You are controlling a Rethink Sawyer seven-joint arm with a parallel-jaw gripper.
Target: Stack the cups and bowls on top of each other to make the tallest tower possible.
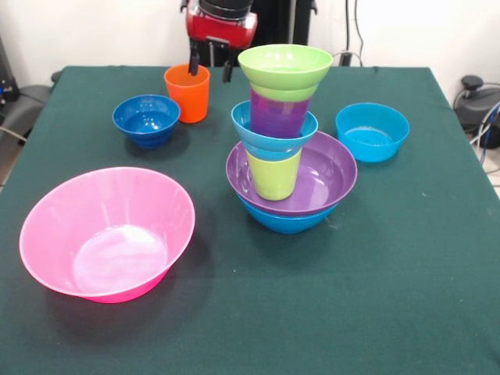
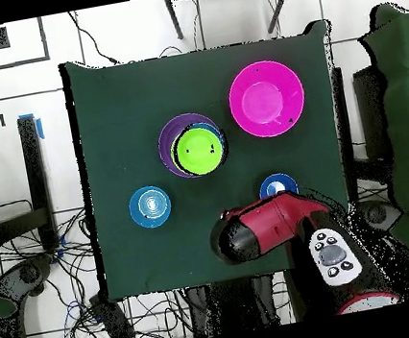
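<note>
Green cloth, dark and matte, covers the bench (image 1: 406,258); white wall stands behind it at the frame's top, and cables trail over pale tiled floor in the overhead view. Glossy plastic makes up the tower (image 1: 285,141) at centre: blue bowl, purple bowl, lime cup, turquoise bowl, purple cup, lime bowl on top. A huge pink bowl (image 1: 109,233) sits lower left, upright. The pincer (image 1: 209,70), upper centre, has one finger inside the orange cup (image 1: 187,92), its fingers apart.
</note>
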